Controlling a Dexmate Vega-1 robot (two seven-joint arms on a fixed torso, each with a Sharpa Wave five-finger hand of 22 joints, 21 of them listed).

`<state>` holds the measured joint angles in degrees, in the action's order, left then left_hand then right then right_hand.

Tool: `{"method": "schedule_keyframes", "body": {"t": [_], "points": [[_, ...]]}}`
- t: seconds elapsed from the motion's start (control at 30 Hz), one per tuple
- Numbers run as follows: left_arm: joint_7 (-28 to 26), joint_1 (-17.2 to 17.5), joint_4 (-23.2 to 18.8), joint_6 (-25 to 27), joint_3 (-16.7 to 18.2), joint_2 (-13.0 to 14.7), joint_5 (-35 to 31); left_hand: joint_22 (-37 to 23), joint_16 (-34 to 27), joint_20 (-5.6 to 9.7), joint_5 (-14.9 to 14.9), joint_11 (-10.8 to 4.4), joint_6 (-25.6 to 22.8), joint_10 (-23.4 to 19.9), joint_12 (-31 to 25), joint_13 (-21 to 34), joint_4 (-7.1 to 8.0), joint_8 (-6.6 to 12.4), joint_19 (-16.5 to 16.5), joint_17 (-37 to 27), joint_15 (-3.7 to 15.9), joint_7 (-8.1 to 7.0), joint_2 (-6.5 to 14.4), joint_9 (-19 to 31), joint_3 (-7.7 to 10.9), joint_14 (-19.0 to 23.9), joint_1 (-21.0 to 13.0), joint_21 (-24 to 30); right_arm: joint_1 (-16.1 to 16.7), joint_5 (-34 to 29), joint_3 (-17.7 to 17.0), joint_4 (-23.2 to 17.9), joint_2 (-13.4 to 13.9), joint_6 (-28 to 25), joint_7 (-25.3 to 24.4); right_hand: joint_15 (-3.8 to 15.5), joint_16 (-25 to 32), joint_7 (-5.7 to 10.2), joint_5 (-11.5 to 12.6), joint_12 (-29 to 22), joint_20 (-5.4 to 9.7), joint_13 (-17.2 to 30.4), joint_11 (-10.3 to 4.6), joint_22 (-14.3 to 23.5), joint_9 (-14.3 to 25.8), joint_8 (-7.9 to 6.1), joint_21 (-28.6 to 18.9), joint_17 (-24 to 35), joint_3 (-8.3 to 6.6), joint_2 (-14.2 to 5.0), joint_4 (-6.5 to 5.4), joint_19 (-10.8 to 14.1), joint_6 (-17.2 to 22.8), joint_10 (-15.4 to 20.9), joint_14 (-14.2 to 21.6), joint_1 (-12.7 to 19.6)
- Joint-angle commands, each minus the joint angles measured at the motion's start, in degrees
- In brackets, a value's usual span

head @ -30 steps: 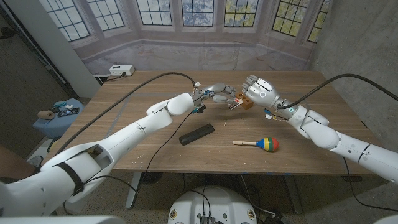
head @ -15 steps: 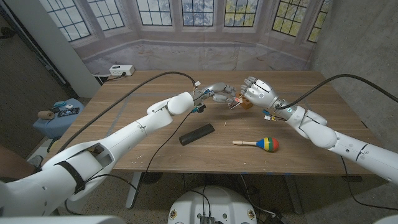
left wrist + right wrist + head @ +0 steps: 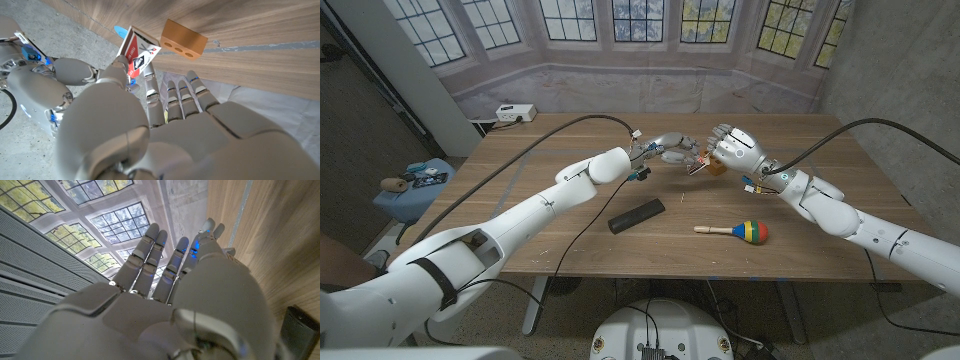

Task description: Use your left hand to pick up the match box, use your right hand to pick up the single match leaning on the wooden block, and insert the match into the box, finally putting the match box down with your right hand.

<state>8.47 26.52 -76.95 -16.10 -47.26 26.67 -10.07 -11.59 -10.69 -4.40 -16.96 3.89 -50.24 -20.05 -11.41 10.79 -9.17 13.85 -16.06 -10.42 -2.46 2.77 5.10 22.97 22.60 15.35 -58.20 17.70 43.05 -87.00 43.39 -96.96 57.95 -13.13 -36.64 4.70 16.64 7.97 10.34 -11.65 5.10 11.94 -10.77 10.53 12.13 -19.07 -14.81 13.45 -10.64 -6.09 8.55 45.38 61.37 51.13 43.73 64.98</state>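
Observation:
My left hand (image 3: pixel 668 150) holds the red-and-white match box (image 3: pixel 694 166) up over the middle of the table's far part; in the left wrist view the match box (image 3: pixel 139 53) sits pinched at the fingertips of that left hand (image 3: pixel 150 125). The orange wooden block (image 3: pixel 718 166) with round holes (image 3: pixel 183 39) stands just beyond the box. My right hand (image 3: pixel 736 148) hovers over the block, fingers reaching toward the box; the right hand (image 3: pixel 165 290) shows its back with fingers stretched out. I cannot make out the match, or whether the right fingers hold anything.
A black oblong object (image 3: pixel 636 214) lies mid-table, and a colourful maraca (image 3: pixel 740 232) lies to the right of it near the front. A white box (image 3: pixel 516 112) sits at the far left corner. Cables trail along both arms.
My right hand has crept slightly left, closer to the match box and over the block. The left hand keeps the box in the same spot.

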Motion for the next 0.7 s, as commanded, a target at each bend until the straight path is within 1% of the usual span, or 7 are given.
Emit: {"method": "schedule_keyframes", "body": {"t": [0.03, 0.3, 0.47, 0.7], "points": [[0.4, -0.5, 1.0, -1.1, 0.0, -0.2, 0.3, -0.1, -0.2, 0.08, -0.4, -0.17, -0.1, 0.1, -0.1, 0.2, 0.13, 0.01, 0.4, -0.1, 0.21, -0.19, 0.0, 0.1, 0.39, -0.2, 0.4, -0.1, -0.4, 0.8, 0.4, 0.6, -0.1, 0.1, 0.0, 8.64, -0.1, 0.04, 0.4, 0.0, 4.66, 0.2, -0.23, 0.2, 0.3, -0.38, 0.2, 0.3, 0.09, -0.25, -0.01, -0.2, 0.4, 0.3, 0.3, 0.4], [0.6, -0.9, 1.9, -2.0, -0.1, -0.4, 0.4, -0.1, -0.2, 0.14, -0.3, -0.24, -0.2, 0.1, -0.1, 0.2, 0.11, 0.08, 0.4, -0.1, 0.19, -0.3, 0.0, 0.1, 0.39, -0.2, 0.4, -0.1, 0.0, 1.3, 0.1, 0.1, 0.5, -0.2, 0.6, 8.62, -0.2, -0.02, 0.5, 0.0, 4.65, 0.2, -0.25, 0.2, 0.3, -0.4, 0.2, 0.2, 0.15, -0.25, -0.01, -0.2, 0.5, 0.4, 0.3, 0.4], [0.8, -0.9, 2.0, -2.0, -0.1, -0.4, 0.4, -0.1, -0.2, 0.1, -0.3, -0.19, -0.2, 0.2, -0.1, 0.2, 0.11, 0.06, 0.5, -0.1, 0.17, -0.27, 0.0, 0.1, 0.43, -0.2, 0.4, -0.1, 0.3, 1.5, -0.1, 0.0, 0.6, -0.5, 0.7, 8.66, -0.2, 0.04, 0.5, 0.0, 4.68, 0.2, -0.03, 0.2, 0.3, -0.41, 0.2, 0.3, 0.17, -0.33, -0.03, -0.2, 0.5, 0.4, 0.3, 0.5], [0.7, -0.9, 1.9, -1.9, -0.1, -0.5, 0.3, -0.1, -0.2, 0.09, -0.3, -0.15, -0.2, 0.1, -0.1, 0.2, 0.16, 0.03, 0.6, -0.2, 0.14, -0.28, 0.1, 0.1, 0.43, -0.2, 0.4, -0.1, 0.6, 1.9, -0.3, -0.1, 0.9, -0.4, 0.4, 8.65, -0.2, 0.04, 0.5, 0.0, 4.68, 0.2, -0.13, 0.2, 0.3, -0.41, 0.2, 0.3, 0.25, -0.36, -0.06, -0.2, 0.5, 0.4, 0.4, 0.4]]}}
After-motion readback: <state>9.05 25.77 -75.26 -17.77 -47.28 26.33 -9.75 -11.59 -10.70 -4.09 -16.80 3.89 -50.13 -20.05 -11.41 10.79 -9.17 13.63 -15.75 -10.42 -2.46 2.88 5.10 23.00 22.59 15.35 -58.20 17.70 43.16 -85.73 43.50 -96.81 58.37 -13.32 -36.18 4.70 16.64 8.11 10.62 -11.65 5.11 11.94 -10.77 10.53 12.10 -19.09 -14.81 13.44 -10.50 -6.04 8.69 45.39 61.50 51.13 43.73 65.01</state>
